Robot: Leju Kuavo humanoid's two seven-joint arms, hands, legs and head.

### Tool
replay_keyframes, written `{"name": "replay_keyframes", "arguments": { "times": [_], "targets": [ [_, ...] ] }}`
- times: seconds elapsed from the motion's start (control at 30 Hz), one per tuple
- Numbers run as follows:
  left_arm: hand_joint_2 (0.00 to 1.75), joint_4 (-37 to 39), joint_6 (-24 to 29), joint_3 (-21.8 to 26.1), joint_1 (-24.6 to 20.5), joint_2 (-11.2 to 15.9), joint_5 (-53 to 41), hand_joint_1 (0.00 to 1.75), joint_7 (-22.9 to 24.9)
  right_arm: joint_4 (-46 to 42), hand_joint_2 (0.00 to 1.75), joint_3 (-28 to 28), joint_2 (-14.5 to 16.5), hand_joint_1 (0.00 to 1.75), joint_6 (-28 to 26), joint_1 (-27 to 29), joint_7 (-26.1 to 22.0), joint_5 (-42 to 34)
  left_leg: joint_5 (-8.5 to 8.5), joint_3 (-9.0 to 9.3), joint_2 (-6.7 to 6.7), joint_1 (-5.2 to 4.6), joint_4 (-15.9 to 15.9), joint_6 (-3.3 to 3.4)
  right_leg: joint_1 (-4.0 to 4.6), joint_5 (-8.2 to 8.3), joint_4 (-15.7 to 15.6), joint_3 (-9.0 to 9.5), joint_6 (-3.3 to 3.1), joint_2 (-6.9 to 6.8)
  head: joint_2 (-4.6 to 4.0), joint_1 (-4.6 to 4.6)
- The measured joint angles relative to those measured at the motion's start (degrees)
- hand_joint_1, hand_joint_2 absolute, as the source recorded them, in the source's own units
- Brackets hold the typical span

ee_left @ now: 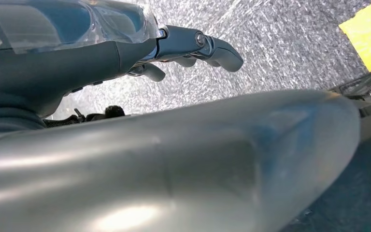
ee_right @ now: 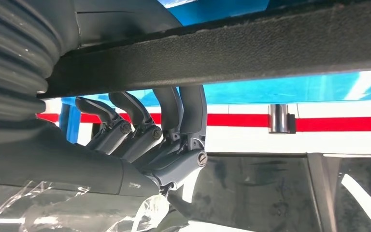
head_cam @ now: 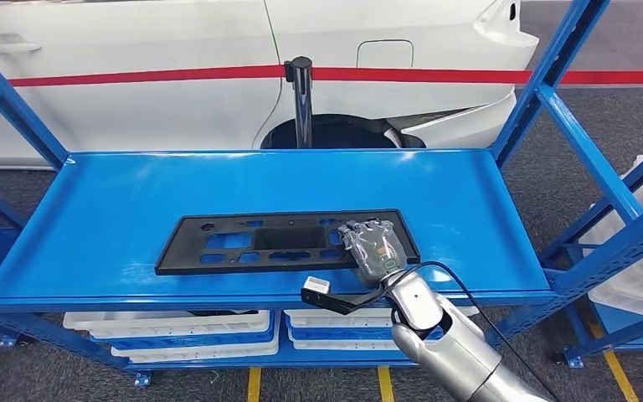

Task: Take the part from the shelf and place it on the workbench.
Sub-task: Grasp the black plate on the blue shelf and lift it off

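The part (head_cam: pixel 251 243) is a long flat black plastic panel with several cut-outs, lying on the blue shelf (head_cam: pixel 134 193). My right hand (head_cam: pixel 372 249) rests on its right end, near the shelf's front edge. In the right wrist view the dark fingers (ee_right: pixel 145 130) curl against one face of the panel's edge (ee_right: pixel 251 53) and the grey thumb side lies on the other, so the hand grips it. My left hand (ee_left: pixel 193 46) hangs beside my body above the grey floor, fingers loosely apart, holding nothing.
Blue rack uprights (head_cam: pixel 552 75) stand at both ends of the shelf. White bins (head_cam: pixel 167 322) sit on the level below. Behind the rack are a white car (head_cam: pixel 176 50) and a black post (head_cam: pixel 301 92) with red barrier tape. A yellow floor line (ee_left: pixel 367 34) is nearby.
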Motion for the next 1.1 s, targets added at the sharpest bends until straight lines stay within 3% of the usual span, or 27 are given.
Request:
{"name": "replay_keyframes", "arguments": {
  "times": [0.03, 0.13, 0.2, 0.27, 0.3, 0.33, 0.43, 0.47, 0.5, 0.53, 0.6, 0.67, 0.77, 0.8, 0.87, 0.93, 0.97, 1.0, 1.03, 1.1],
  "targets": [
    [0.0, 0.0, 0.0, 0.2, 0.0, 0.0, 0.0, 0.0, -0.1, -0.2, 1.75, -0.1, -0.3, 1.75, 0.1, -0.3, 0.3, -0.1, -0.02, 0.03, -0.05, 0.05, 0.0, -0.02, -0.02, 1.61, -2.4, 1.09, -0.03, -0.01, 0.0, 0.01],
    [0.0, 0.1, 0.0, 0.7, 0.0, 0.0, 0.0, 0.0, -0.3, -2.2, 1.75, -0.9, -1.4, 1.75, 1.4, -2.5, 1.7, -0.8, -0.18, -0.08, -0.3, -0.15, 0.4, -0.38, 0.04, 7.1, -14.5, 6.9, -0.48, -0.24, 0.0, 0.07],
    [0.0, 0.1, 0.0, 0.9, 0.0, 0.0, 0.0, 0.0, -0.4, -4.6, 1.75, -1.8, -2.5, 1.75, 2.9, -4.7, 3.1, -2.2, -0.22, -0.46, -0.45, -0.49, 0.7, -0.92, 0.08, 8.42, -19.3, 9.0, -1.08, -0.3, 0.0, 0.04],
    [0.0, 0.2, 0.0, 1.0, 0.1, 0.0, 0.0, 0.0, -0.5, -7.1, 1.75, -3.0, -3.6, 1.75, 4.1, -7.1, 4.3, -4.1, -0.48, -0.96, -0.42, -0.54, 1.0, -1.47, -0.25, 8.63, -20.3, 9.23, -1.67, -0.23, 0.0, -0.01],
    [0.0, 0.2, 0.0, 1.0, 0.1, 0.0, 0.0, 0.0, -0.5, -8.5, 1.75, -3.6, -4.2, 1.75, 4.5, -8.3, 4.8, -5.2, -1.4, -1.67, -0.35, -0.5, 2.3, -1.78, -0.41, 8.78, -20.5, 9.16, -1.91, -0.2, 0.0, -0.02],
    [0.0, 0.2, 0.0, 1.0, 0.2, 0.0, 0.0, 0.0, -0.5, -10.0, 1.75, -4.2, -4.7, 1.75, 4.8, -9.5, 5.2, -6.3, -3.07, -3.04, -0.28, -0.4, 5.2, -2.08, -0.56, 8.93, -20.6, 9.13, -2.14, -0.15, 0.0, -0.04],
    [0.0, 0.2, 0.0, 1.0, 0.1, 0.0, 0.0, 0.0, -0.6, -13.7, 1.75, -5.3, -5.6, 1.75, 4.4, -12.3, 6.3, -11.5, -9.2, -9.61, -0.16, -0.08, 19.2, -2.85, -0.51, 9.04, -20.6, 9.09, -2.48, 0.03, 0.0, -0.09],
    [0.0, 0.2, 0.0, 1.0, 0.1, 0.0, 0.0, 0.0, -0.6, -14.9, 1.75, -5.7, -5.8, 1.75, 3.7, -13.2, 6.6, -14.6, -9.81, -11.07, -0.16, -0.07, 22.0, -2.94, -0.47, 9.01, -20.6, 9.13, -2.5, 0.07, 0.0, -0.09],
    [0.0, 0.2, 0.0, 1.0, 0.1, 0.0, 0.0, 0.0, -0.7, -16.1, 1.75, -6.1, -6.0, 1.75, 2.8, -14.1, 6.9, -18.6, -9.21, -11.4, -0.15, -0.08, 22.1, -2.91, -0.43, 8.98, -20.5, 9.19, -2.51, 0.09, 0.0, -0.09],
    [0.0, 0.2, 0.0, 1.0, 0.1, 0.0, 0.0, 0.0, -0.8, -17.4, 1.75, -6.6, -6.1, 1.75, 1.8, -15.1, 7.2, -22.9, -7.43, -10.39, -0.15, -0.13, 19.5, -2.72, -0.37, 8.94, -20.6, 9.29, -2.51, 0.13, 0.0, -0.09],
    [0.0, 0.2, 0.0, 1.0, 0.1, 0.1, 0.0, 0.0, -1.2, -20.0, 1.75, -7.8, -6.3, 1.75, 0.2, -17.4, 7.8, -30.3, -2.65, -6.01, -0.2, -0.38, 9.7, -1.91, -0.27, 8.87, -20.7, 9.5, -2.45, 0.17, 0.0, -0.08],
    [0.0, 0.2, 0.0, 1.0, 0.0, 0.1, 0.0, 0.0, -1.6, -21.9, 1.75, -9.1, -6.5, 1.75, -1.1, -19.4, 8.2, -34.4, 0.08, -2.54, -0.18, -0.73, 2.3, -1.17, -0.04, 8.75, -20.8, 9.52, -2.18, 0.19, 0.0, -0.06],
    [0.0, 0.2, 0.0, 1.0, 0.1, 0.2, 0.0, 0.0, -2.4, -24.4, 1.75, -10.4, -6.9, 1.75, -3.4, -21.3, 7.8, -39.7, 0.62, -1.67, -0.08, -0.72, 0.6, -0.76, 0.17, 8.47, -20.6, 9.36, -1.58, 0.17, 0.0, -0.03],
    [0.0, 0.2, 0.0, 1.0, 0.1, 0.2, 0.0, 0.0, -2.6, -25.2, 1.75, -10.7, -7.0, 1.75, -4.3, -21.9, 7.7, -42.1, 0.74, -1.67, -0.07, -0.62, 0.4, -0.57, 0.13, 7.68, -19.6, 8.96, -1.33, 0.13, 0.0, -0.03],
    [0.0, 0.2, 0.0, 1.0, 0.0, 0.2, 0.0, 0.0, -2.9, -26.5, 1.75, -11.5, -7.3, 1.75, -5.8, -23.3, 7.6, -47.3, 0.94, -1.67, -0.03, -0.45, 0.2, -0.15, 0.0, 3.95, -13.6, 6.38, -0.75, 0.07, 0.0, -0.02],
    [0.0, 0.2, 0.0, 1.0, 0.1, 0.3, 0.0, 0.0, -3.1, -27.5, 1.75, -12.4, -7.5, 1.75, -7.3, -24.2, 7.3, -52.3, 0.93, -1.68, -0.02, -0.45, 0.2, 0.04, -0.01, -0.51, -3.8, 2.04, -0.31, 0.06, 0.0, -0.01],
    [0.0, 0.2, 0.0, 1.0, 0.1, 0.3, 0.0, 0.0, -3.2, -27.9, 1.75, -12.7, -7.5, 1.75, -7.9, -24.4, 7.0, -54.7, 0.91, -1.62, -0.02, -0.42, 0.2, 0.05, -0.02, -1.46, -0.4, 0.42, -0.17, 0.05, 0.0, -0.01],
    [0.44, 0.2, 0.0, 1.0, 0.1, 0.3, 0.0, 0.0, -3.3, -28.2, 1.75, -13.0, -7.6, 1.75, -8.5, -24.4, 6.6, -56.9, 0.88, -1.53, -0.03, -0.38, 0.2, 0.06, -0.02, -1.23, 0.8, -0.22, -0.11, 0.04, 0.0, -0.01],
    [0.87, 0.2, 0.0, 1.0, 0.1, 0.3, 0.0, 0.0, -3.5, -28.4, 1.75, -13.2, -7.6, 1.75, -9.1, -24.4, 6.1, -59.0, 0.84, -1.41, -0.04, -0.3, 0.3, 0.02, -0.03, 0.3, -0.9, 0.45, -0.12, 0.03, 0.0, -0.01],
    [1.75, 0.2, 0.0, 1.1, 0.0, 0.3, 0.0, 0.0, -3.9, -28.7, 1.75, -13.6, -7.7, 1.75, -10.4, -24.4, 4.7, -63.3, 0.71, -1.14, -0.08, -0.12, 0.3, -0.18, -0.05, 4.95, -9.6, 4.43, -0.2, -0.13, 0.0, -0.01]
  ]
}}
